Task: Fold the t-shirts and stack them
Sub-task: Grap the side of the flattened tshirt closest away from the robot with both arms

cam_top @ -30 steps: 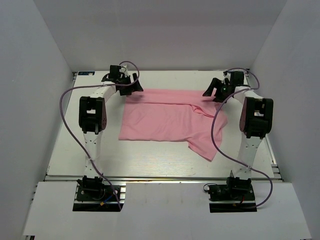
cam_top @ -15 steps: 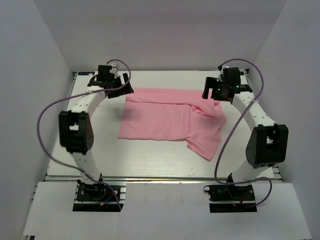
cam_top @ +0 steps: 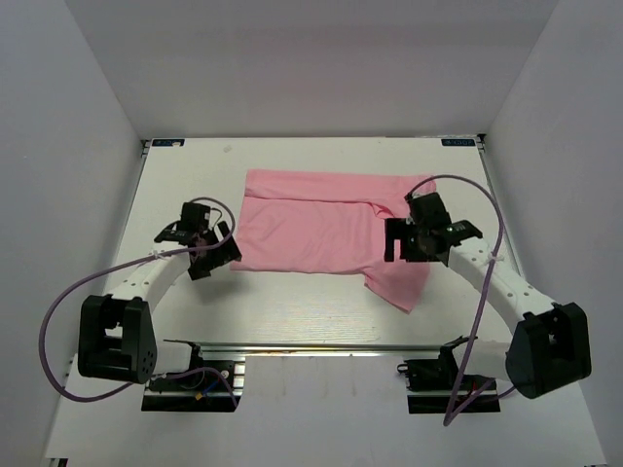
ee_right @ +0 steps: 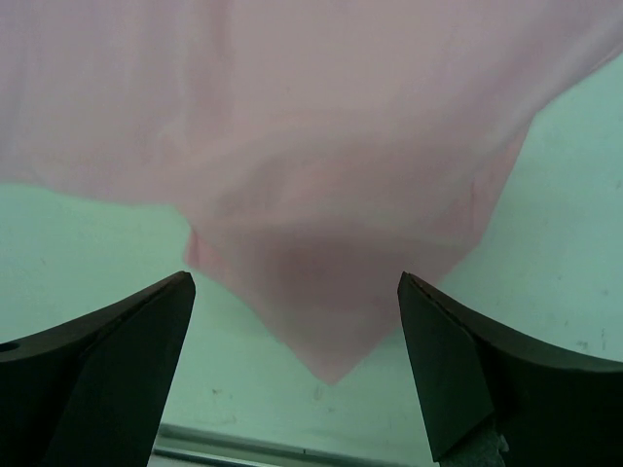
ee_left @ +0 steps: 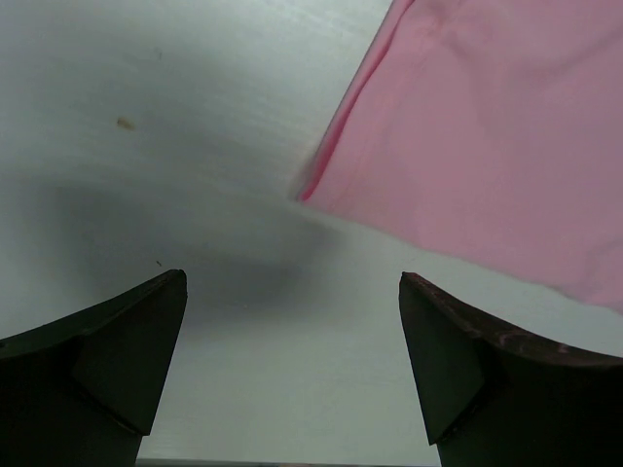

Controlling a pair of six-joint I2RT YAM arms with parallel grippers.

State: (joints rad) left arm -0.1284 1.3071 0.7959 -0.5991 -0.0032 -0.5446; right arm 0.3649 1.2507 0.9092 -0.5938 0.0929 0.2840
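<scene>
A light pink t-shirt [cam_top: 311, 224] lies partly folded on the white table, with one sleeve [cam_top: 401, 284] sticking out at its front right. My left gripper [cam_top: 216, 255] is open and empty, just left of the shirt's front left corner [ee_left: 310, 190]. My right gripper [cam_top: 411, 251] is open and empty, above the shirt's right part. In the right wrist view the pink sleeve [ee_right: 341, 272] lies below and between my fingers, its point towards the table's front edge. In the left wrist view the shirt [ee_left: 487, 126] fills the upper right.
White walls close in the table on the left, back and right. A metal rail [cam_top: 311, 344] runs along the table's front edge. Purple cables [cam_top: 467, 292] loop beside both arms. Bare table [cam_top: 292, 306] lies in front of the shirt.
Both arms have swung back from the far edge of the shirt towards the front. The left gripper now sits by the front left corner, the right gripper above the right sleeve. The shirt has not moved.
</scene>
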